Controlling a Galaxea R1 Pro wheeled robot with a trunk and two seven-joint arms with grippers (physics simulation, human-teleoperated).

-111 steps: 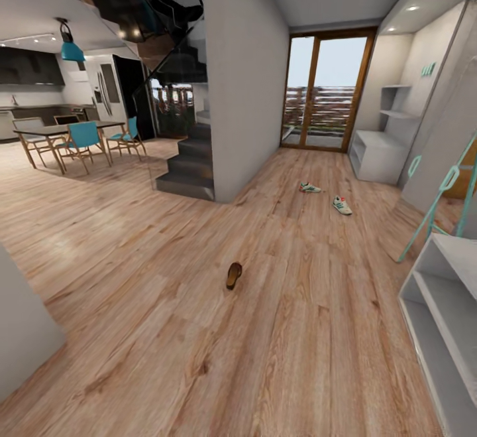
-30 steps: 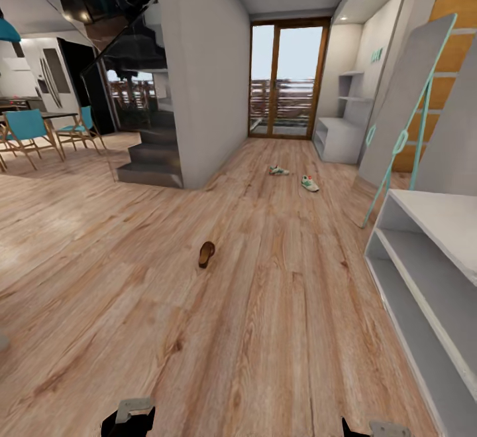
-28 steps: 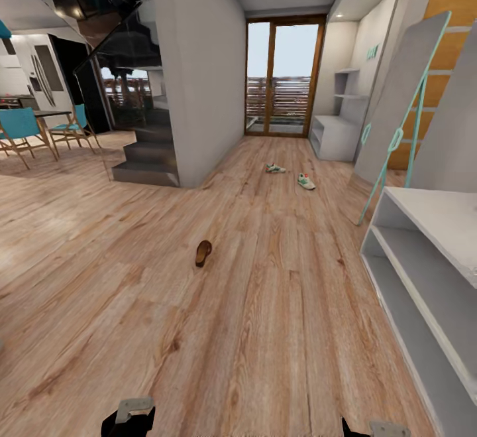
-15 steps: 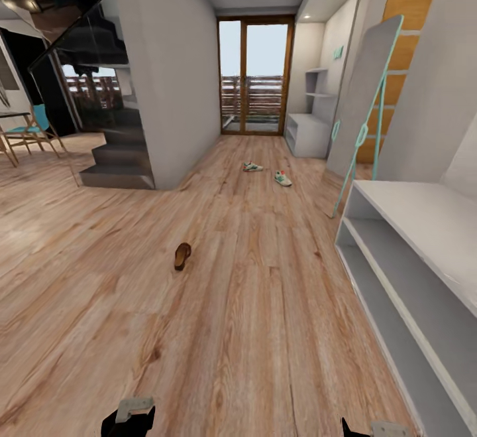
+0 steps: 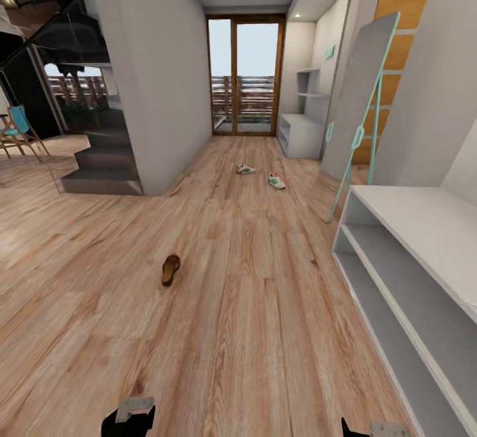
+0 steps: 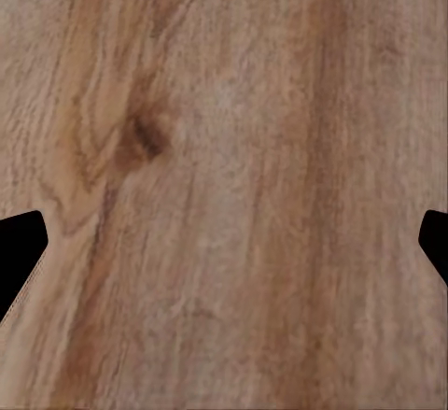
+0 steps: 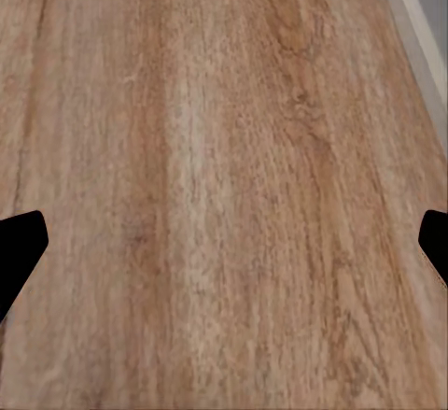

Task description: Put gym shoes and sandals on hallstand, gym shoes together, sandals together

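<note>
Nothing of the task looks done so far: every shoe in view lies on the corridor floor (image 5: 252,304) and none is on the hallstand (image 5: 299,133), which stands far down the corridor by the glass door (image 5: 242,77), pale grey-white with a low bench block and staggered wall shelves above it. The two gym shoes (image 5: 260,175), cream-white with green stripes, lie a little apart on the planks short of it. One sandal (image 5: 170,269), dark brown with a tan footbed, lies much nearer, ahead and to the left; I cannot find its mate. So all four pick-ups and placements seem to remain.

The left tool (image 6: 224,242) and right tool (image 7: 224,242) hang low over bare planks, each with its dark fingertips spread wide at the edges of its wrist view and holding nothing.

The floor is light brown wood-grain with knots and long streaks. A long plain white shelving unit (image 5: 411,271) with flat matte boards runs along the right wall, and a grey panel with a teal frame (image 5: 361,105) leans beyond it
</note>
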